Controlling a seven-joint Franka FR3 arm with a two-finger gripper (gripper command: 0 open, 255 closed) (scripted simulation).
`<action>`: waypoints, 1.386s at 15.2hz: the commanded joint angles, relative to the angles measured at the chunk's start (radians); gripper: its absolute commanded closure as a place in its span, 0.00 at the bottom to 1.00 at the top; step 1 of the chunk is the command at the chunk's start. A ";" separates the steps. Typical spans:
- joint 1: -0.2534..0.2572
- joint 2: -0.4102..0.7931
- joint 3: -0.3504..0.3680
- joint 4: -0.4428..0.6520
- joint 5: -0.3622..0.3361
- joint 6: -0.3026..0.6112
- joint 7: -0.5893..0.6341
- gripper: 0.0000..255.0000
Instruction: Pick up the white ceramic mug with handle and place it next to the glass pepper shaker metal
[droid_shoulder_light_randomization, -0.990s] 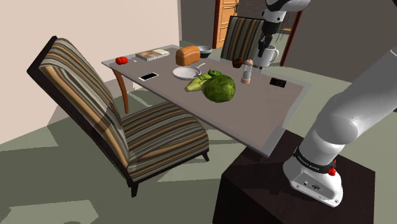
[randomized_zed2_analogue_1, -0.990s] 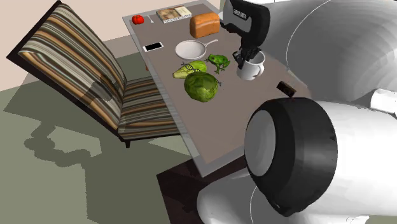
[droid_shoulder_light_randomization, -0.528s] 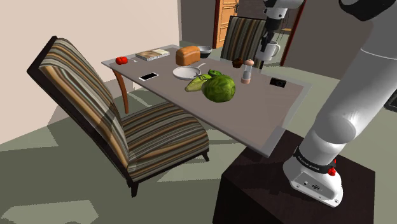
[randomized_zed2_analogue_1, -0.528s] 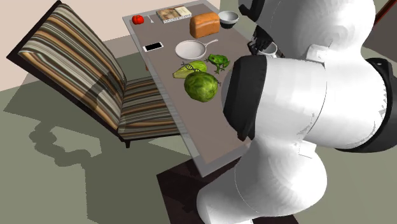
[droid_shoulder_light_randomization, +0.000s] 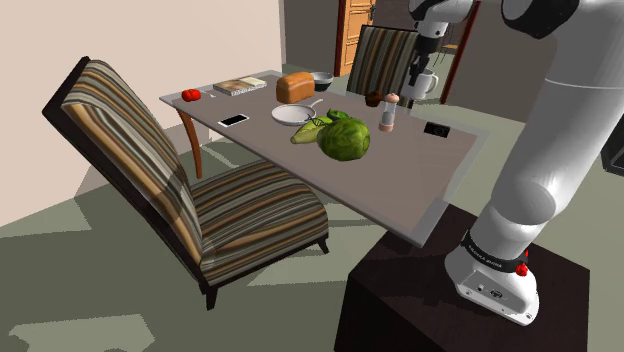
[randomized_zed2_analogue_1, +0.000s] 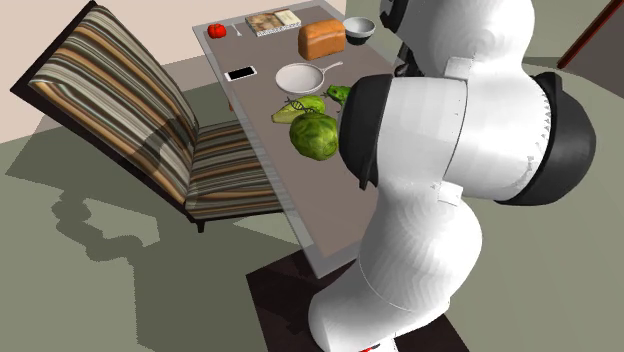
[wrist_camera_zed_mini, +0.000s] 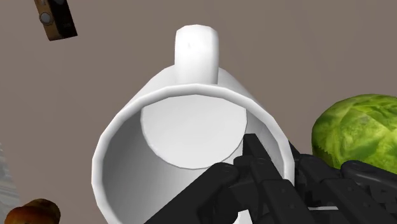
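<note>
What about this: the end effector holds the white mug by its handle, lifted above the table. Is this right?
Not quite. The end effector holds the white mug by its rim, not by its handle, which stands free; the wrist view shows this. The mug is indeed lifted above the table.

A striped armchair (droid_shoulder_light_randomization: 250, 210) stands beside a grey table (droid_shoulder_light_randomization: 400, 185) on a grey-green floor (droid_shoulder_light_randomization: 60, 290), with a beige wall (droid_shoulder_light_randomization: 150, 40) and a wooden door (droid_shoulder_light_randomization: 352, 35) behind.

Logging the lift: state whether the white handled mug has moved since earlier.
Yes: white handled mug rose slightly against the small pepper shaker, shoulder view.
</note>
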 joint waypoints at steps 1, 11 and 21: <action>-0.001 0.004 0.000 -0.023 0.004 0.027 -0.005 1.00; -0.005 0.038 0.006 -0.122 0.036 0.151 -0.031 1.00; -0.016 0.095 0.020 -0.196 0.089 0.268 -0.071 1.00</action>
